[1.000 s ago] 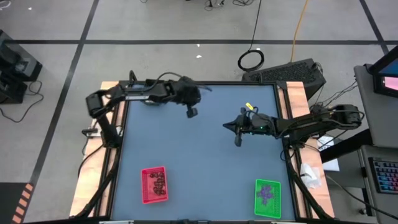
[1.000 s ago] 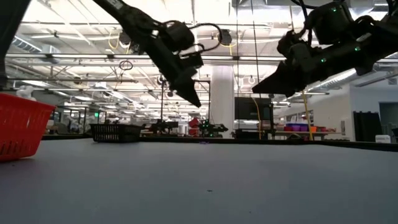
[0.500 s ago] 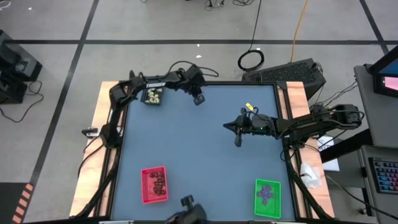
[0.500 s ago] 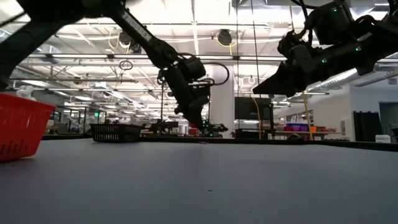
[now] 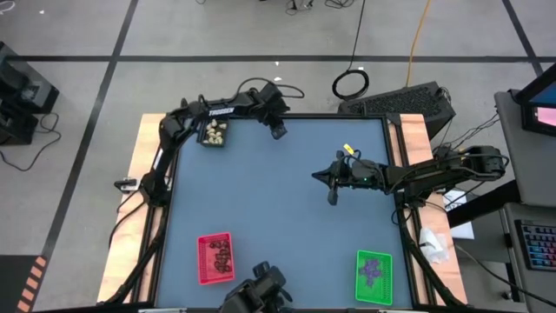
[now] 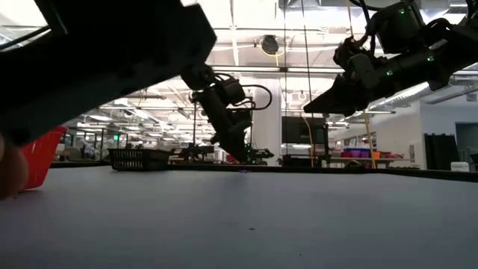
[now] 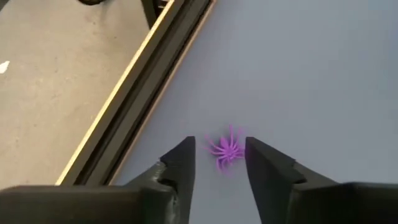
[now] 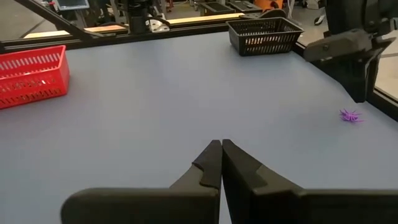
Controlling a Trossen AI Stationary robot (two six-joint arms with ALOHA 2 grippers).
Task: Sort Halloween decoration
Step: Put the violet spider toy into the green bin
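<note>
Lower than it hung earlier, the left gripper (image 7: pixel 219 163) now straddles a purple spider (image 7: pixel 226 149) by the far edge, jaws parted; the right gripper (image 8: pixel 221 163) hovers pinched closed, unmoved.

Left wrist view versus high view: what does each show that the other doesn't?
Only the left wrist view shows the purple spider lying on the table between the open fingers of the left end effector. Only the high view shows the red tray, green tray, black tray and the waiting right end effector. Both show the table's far edge.
</note>
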